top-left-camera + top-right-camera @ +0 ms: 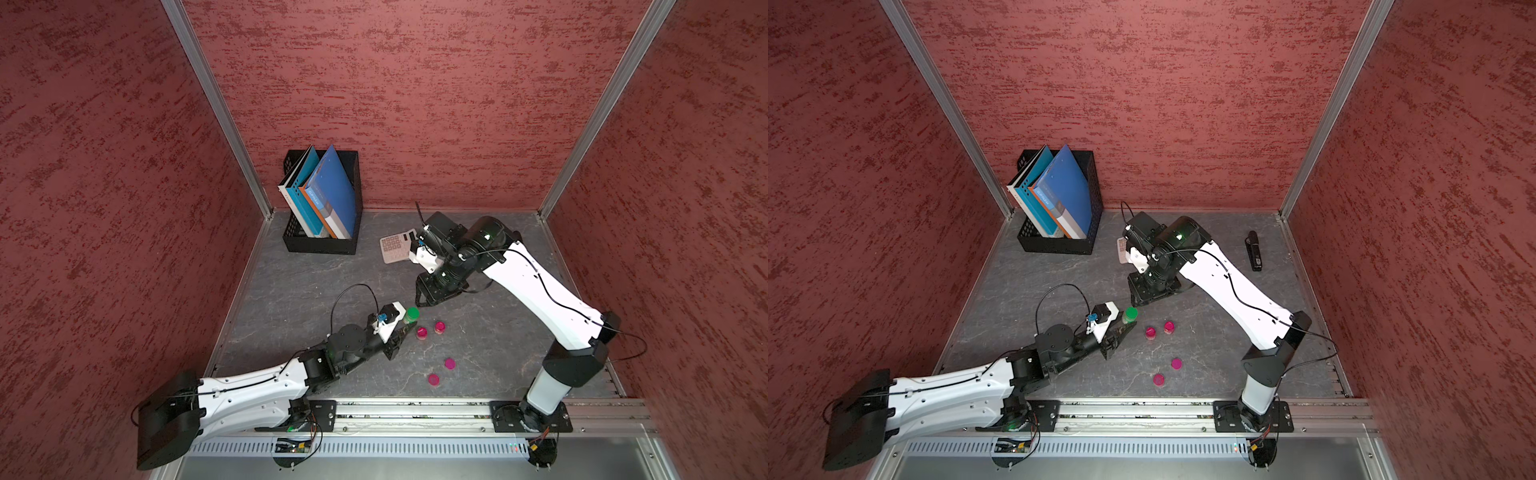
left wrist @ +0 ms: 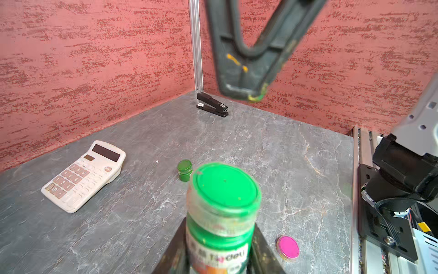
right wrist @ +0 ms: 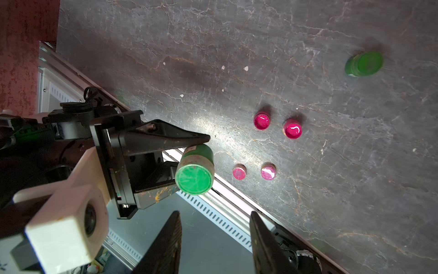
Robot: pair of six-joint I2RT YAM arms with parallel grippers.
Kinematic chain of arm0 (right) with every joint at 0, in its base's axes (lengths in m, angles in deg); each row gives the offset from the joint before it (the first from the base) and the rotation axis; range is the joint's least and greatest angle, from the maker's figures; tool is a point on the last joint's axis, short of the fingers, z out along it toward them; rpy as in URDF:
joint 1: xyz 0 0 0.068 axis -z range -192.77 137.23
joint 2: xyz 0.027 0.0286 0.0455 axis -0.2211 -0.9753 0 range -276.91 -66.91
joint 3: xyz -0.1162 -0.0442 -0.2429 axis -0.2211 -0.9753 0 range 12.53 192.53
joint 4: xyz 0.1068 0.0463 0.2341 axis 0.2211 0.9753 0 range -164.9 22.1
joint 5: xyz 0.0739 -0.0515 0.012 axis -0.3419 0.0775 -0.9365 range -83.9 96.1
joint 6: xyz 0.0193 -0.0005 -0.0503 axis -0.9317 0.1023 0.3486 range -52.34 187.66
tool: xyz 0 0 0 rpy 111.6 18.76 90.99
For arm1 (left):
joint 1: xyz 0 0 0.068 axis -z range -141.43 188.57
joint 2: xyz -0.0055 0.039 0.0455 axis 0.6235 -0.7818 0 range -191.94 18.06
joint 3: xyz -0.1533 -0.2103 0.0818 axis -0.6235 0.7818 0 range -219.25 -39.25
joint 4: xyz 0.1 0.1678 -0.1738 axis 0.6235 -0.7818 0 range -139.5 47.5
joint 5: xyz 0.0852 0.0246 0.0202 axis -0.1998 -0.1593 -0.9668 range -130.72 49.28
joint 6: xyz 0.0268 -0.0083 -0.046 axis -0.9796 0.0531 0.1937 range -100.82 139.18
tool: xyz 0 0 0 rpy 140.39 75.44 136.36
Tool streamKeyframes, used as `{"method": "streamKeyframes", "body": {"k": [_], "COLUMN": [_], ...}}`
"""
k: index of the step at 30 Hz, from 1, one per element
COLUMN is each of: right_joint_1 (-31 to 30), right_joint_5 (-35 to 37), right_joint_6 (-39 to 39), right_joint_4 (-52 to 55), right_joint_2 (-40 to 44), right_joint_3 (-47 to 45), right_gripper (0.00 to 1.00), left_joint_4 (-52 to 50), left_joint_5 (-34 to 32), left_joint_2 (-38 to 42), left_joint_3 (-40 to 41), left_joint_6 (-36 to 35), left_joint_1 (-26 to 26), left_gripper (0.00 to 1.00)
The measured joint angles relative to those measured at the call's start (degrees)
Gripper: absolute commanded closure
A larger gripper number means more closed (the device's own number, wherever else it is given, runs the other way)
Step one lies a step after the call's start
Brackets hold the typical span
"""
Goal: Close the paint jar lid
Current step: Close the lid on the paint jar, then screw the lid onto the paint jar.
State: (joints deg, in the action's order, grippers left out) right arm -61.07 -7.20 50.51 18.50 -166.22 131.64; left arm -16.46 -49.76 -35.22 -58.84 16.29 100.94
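**Green paint jar gripped upright, lid on top**

The left gripper [image 3: 192, 163] was clamped tight around the paint jar [image 1: 409, 320], a little below the middle of both top views. The jar was a clear plastic cylinder smeared with green. Its long axis stood roughly upright, and its smooth round green lid [image 2: 225, 187] sat uppermost on the mouth. Whether the lid was screwed down I could not tell. A printed label wrapped the body, its lettering too blurred to read with any certainty. The right gripper [image 3: 214, 214] hung above the lid, jaws a little apart and empty. Just right of the jar, glossy pink pots [image 3: 261, 121] and flat pink caps [image 3: 239, 172] lay on the grey, veined, stone-look table [image 2: 284, 147].
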Motion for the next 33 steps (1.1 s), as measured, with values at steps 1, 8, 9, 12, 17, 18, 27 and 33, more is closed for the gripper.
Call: {"method": "streamKeyframes", "body": {"k": [1,8,9,12,17,18,27,33], "right_joint_1": [-0.2,-1.9,-2.0,-2.3,-2.7,-2.7,-2.7,-2.7], "right_joint_5": [-0.2,-2.3,-2.8,-3.8,-4.9,-5.0,-5.1,-4.9], "right_joint_6": [0.6,3.1,3.3,4.0,4.6,4.7,5.6,5.6], "right_joint_4": [0.1,0.1,0.0,-0.2,-0.8,-1.1,-2.5,-2.6], "right_joint_2": [0.0,0.0,0.0,0.0,-0.8,-1.1,-4.0,-4.2], "right_joint_3": [-0.1,-1.6,-2.0,-2.9,-4.0,-4.0,-4.0,-4.0], "right_gripper": [0.56,0.51,0.50,0.50,0.52,0.53,0.56,0.60], "left_joint_4": [-0.2,-1.2,-1.2,-1.2,-1.2,-1.2,-1.5,-1.7], "left_joint_5": [0.0,0.0,0.0,0.1,0.2,0.2,0.4,0.4], "left_joint_2": [0.1,0.0,0.0,0.0,0.0,0.0,0.1,0.2], "left_joint_3": [0.0,0.0,0.0,0.0,0.0,0.0,0.0,0.0], "left_joint_6": [0.1,0.6,0.6,0.6,0.6,0.6,0.6,0.6], "left_joint_1": [0.0,0.0,0.0,0.0,0.0,0.0,0.0,0.1], "left_gripper": [0.77,0.77,0.77,0.77,0.77,0.77,0.77,0.77]}}
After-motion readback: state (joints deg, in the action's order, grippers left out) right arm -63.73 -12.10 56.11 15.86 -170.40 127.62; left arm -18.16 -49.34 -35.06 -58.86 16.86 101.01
